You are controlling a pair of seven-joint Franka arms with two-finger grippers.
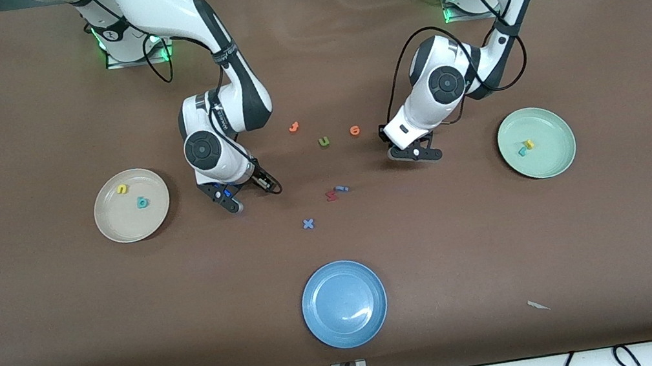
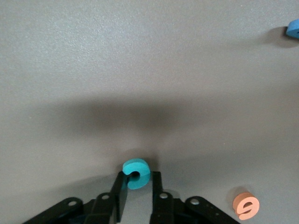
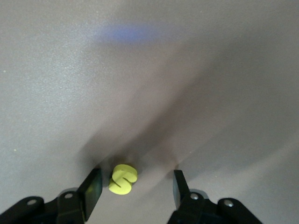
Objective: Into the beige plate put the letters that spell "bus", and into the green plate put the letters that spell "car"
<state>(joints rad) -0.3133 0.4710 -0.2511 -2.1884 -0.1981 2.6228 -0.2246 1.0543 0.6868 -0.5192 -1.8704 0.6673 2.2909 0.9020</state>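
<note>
My left gripper (image 1: 416,152) is down at the table between the scattered letters and the green plate (image 1: 560,161). In the left wrist view it (image 2: 139,176) is closing on the teal "c" (image 2: 138,169), which rests on the mat. My right gripper (image 1: 230,197) is low beside the beige plate (image 1: 111,229). In the right wrist view it (image 3: 136,179) stands open around the yellow "s" (image 3: 123,179), which lies close to one finger. The beige plate holds a yellow "u" (image 1: 121,189) and a teal "b" (image 1: 142,203). A teal letter (image 1: 522,150) and a yellow letter (image 1: 528,143) lie in the green plate.
Between the arms lie an orange letter (image 1: 293,127), an olive "u" (image 1: 324,141), another orange letter (image 1: 355,130), a red one (image 1: 331,195), a blue one (image 1: 341,189) and a blue "x" (image 1: 307,224). A blue plate (image 1: 323,331) sits nearest the front camera.
</note>
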